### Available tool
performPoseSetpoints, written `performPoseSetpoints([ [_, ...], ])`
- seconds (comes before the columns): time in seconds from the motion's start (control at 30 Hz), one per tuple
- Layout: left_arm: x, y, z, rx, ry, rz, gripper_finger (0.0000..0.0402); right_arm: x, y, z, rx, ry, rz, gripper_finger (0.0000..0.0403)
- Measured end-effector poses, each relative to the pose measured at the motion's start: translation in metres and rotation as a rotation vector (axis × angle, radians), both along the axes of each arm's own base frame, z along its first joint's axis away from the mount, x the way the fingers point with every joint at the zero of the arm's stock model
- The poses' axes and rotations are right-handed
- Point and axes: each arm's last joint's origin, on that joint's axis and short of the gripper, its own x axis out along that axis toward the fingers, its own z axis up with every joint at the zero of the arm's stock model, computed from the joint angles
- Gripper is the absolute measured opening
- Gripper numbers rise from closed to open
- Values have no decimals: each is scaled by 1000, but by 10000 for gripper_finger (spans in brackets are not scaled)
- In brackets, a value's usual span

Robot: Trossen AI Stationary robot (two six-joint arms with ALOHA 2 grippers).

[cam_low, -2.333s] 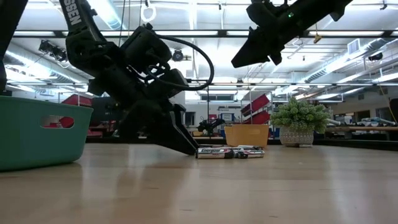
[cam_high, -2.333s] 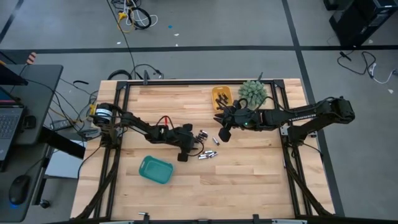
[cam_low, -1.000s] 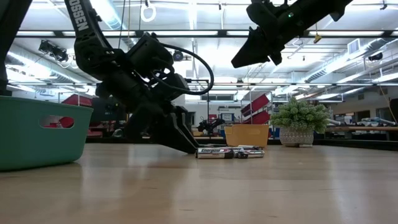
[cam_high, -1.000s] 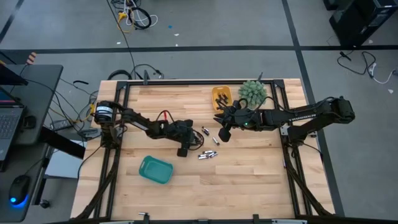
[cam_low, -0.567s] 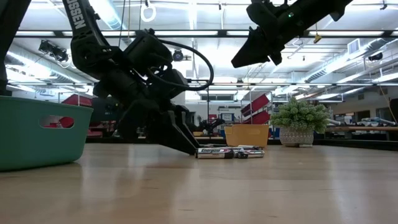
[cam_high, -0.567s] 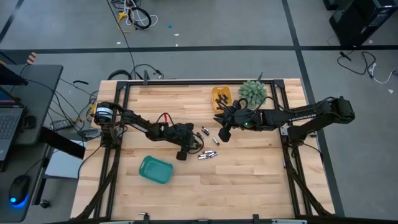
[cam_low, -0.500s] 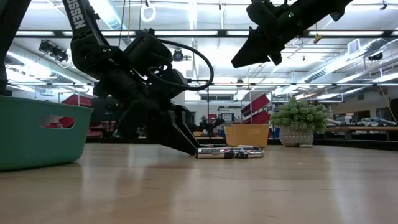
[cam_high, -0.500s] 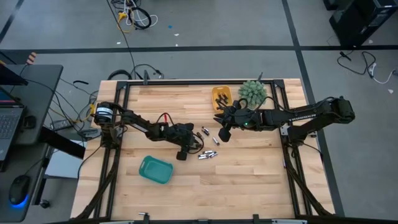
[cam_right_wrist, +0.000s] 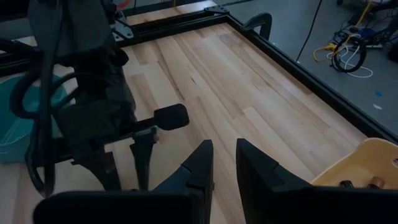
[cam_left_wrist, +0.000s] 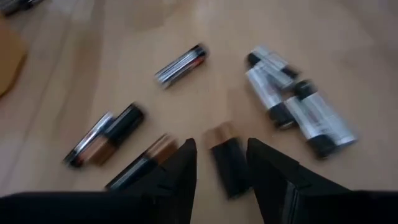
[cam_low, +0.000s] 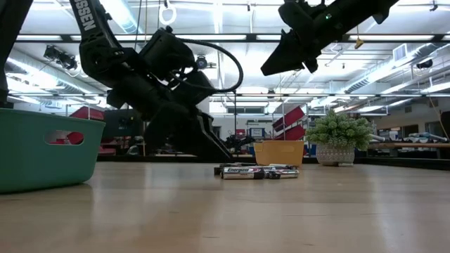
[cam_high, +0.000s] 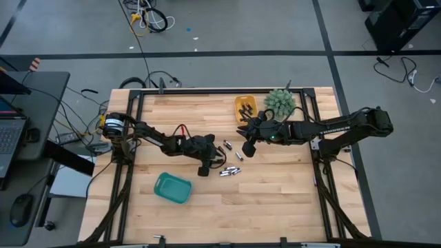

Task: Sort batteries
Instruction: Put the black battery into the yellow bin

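Several batteries lie on their sides on the wooden table: a pair (cam_high: 226, 146), a single one (cam_high: 239, 156) and a cluster (cam_high: 229, 171), the cluster also in the low view (cam_low: 256, 171). My left gripper (cam_high: 215, 161) hovers open just above the table beside them. In the left wrist view its fingers (cam_left_wrist: 186, 165) stand either side of a dark, copper-ended battery (cam_left_wrist: 227, 163) that lies on the wood; no touch shows. My right gripper (cam_high: 246, 149) hangs high over the table's middle (cam_low: 274, 67), a narrow gap between its fingers (cam_right_wrist: 202, 165), nothing in it.
A teal tray (cam_high: 172, 187) stands near the table's front left. A yellow tray (cam_high: 238, 103) with batteries in it and a small potted plant (cam_high: 280, 101) stand at the far edge. Bare wood lies toward the near and right edges.
My left gripper has tipped its fingertips up off the table by the cluster of batteries; they now hang just above the wood. The batteries have stayed where they lay. Its finger gap looks unchanged.
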Motion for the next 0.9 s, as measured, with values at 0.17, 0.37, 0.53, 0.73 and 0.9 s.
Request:
performPoseSetpoints([
  [0.17, -1, 3, -2, 30, 23, 76, 140, 2, -1, 4, -22, -35, 7, 56],
  [0.37, -4, 4, -6, 25, 75, 122, 140, 4, -2, 7, -38, -71, 14, 56],
  [0.53, -2, 3, -4, 23, 47, 120, 140, 9, 0, 25, -158, -217, 3, 54],
  [0.73, -1, 3, -2, 24, 26, 119, 140, 7, -30, 39, -273, -299, -145, 37],
  [0.9, -2, 1, -3, -20, 36, 53, 140, 8, -26, 38, -236, -297, -31, 18],
])
